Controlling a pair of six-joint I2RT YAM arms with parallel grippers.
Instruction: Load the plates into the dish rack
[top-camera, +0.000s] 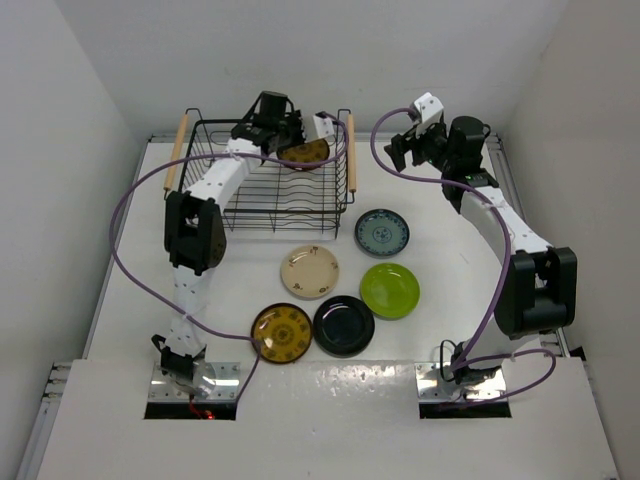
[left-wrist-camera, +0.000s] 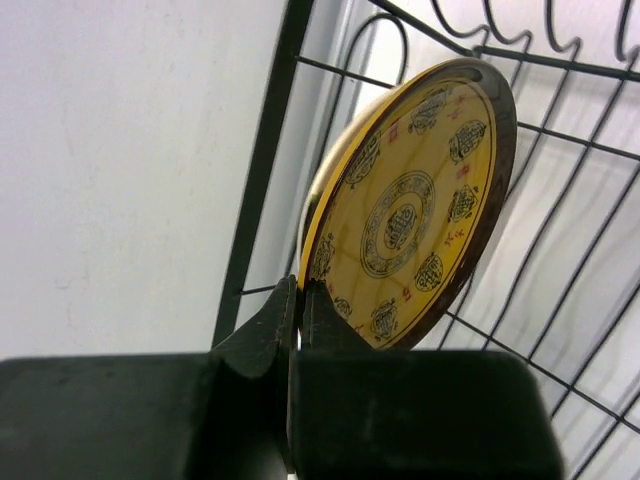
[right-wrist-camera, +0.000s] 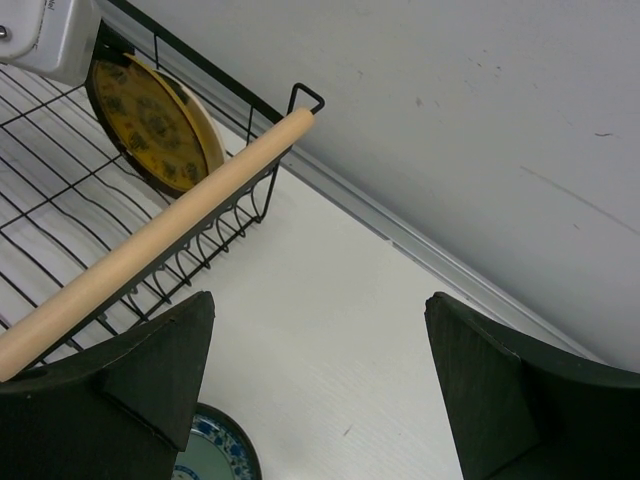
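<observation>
Pinching the upper rim of 1 mustard-brown plate (left-wrist-camera: 410, 220) between fingers closed tight on it, the left gripper (left-wrist-camera: 300, 300) holds the plate on edge inside the dish rack (top-camera: 285, 228). In the top view this is the rack's 1 o'clock corner, close to the right wooden handle (top-camera: 350, 150). The right gripper (right-wrist-camera: 320, 310) hovers off the rack's 3 o'clock side above the table (top-camera: 440, 250), fingers spread wide with nothing between them. 5 plates lie flat on the table. The black plate (top-camera: 343, 324) has the second mustard-brown plate (top-camera: 281, 333) at its 9 o'clock, the cream plate (top-camera: 309, 271) at 11, the lime plate (top-camera: 389, 289) at 2 and the teal plate (top-camera: 381, 232) at 1, farther off.
</observation>
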